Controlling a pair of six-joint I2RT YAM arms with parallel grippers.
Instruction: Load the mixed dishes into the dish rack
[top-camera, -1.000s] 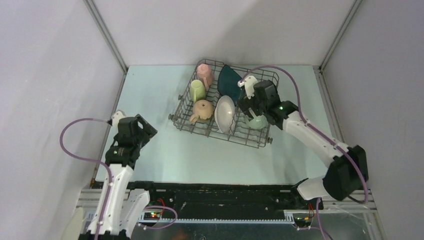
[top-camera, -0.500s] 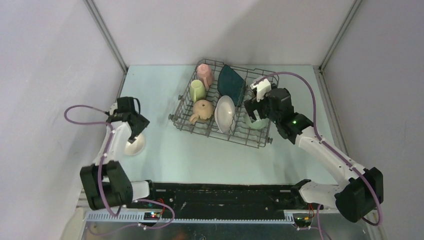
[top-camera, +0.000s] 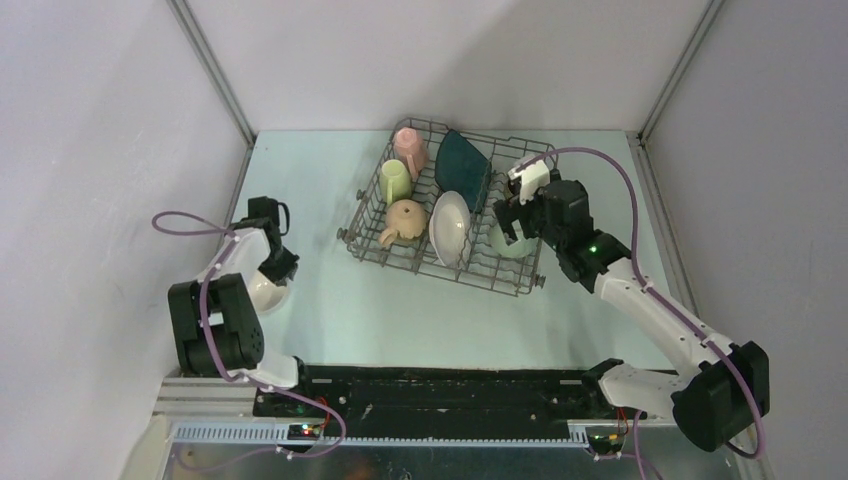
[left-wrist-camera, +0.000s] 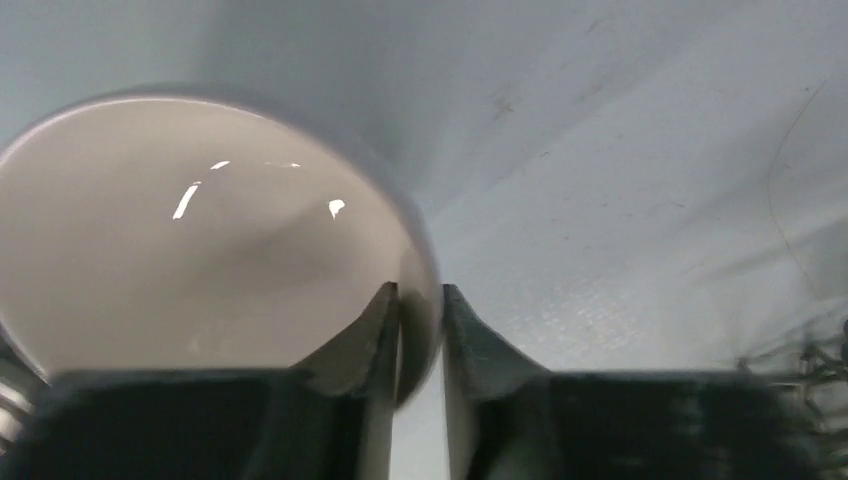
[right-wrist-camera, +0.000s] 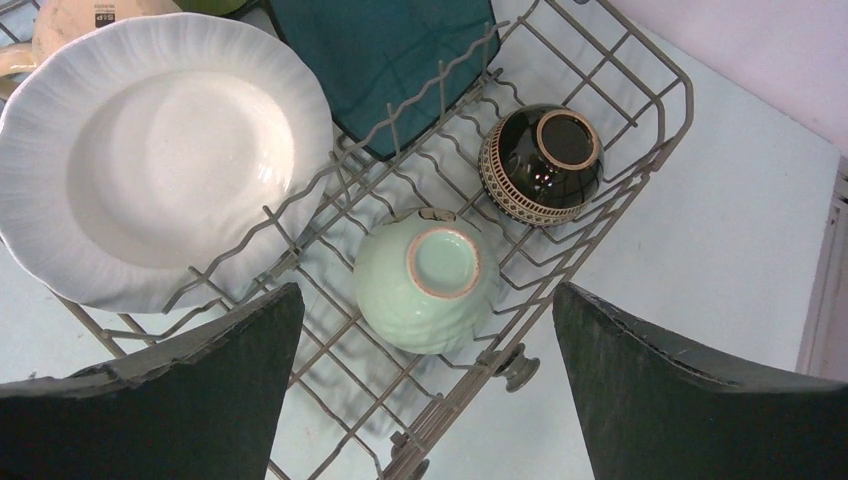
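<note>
At the table's left, my left gripper (top-camera: 273, 268) is shut on the rim of the white bowl (top-camera: 266, 293). In the left wrist view the gripper (left-wrist-camera: 420, 300) pinches the bowl (left-wrist-camera: 190, 260) wall, one finger inside and one outside. My right gripper (top-camera: 510, 222) hangs open over the dish rack (top-camera: 441, 264), its jaws (right-wrist-camera: 428, 295) wide above the upturned pale green bowl (right-wrist-camera: 428, 278). The dark brown bowl (right-wrist-camera: 541, 164), white plate (right-wrist-camera: 165, 155) and teal plate (right-wrist-camera: 385, 60) stand in the rack (right-wrist-camera: 640, 100). Pink (top-camera: 409, 146), light-green (top-camera: 395, 180) and tan (top-camera: 405, 220) mugs fill its left side.
The rack sits at the far middle of the pale blue table (top-camera: 400, 310). Grey walls close in on the left, back and right. The left arm's purple cable (top-camera: 185, 222) loops beside the left wall.
My left arm swung down to the white bowl and its jaws closed on the rim. The right gripper drew back a little from the pale green bowl, still open.
</note>
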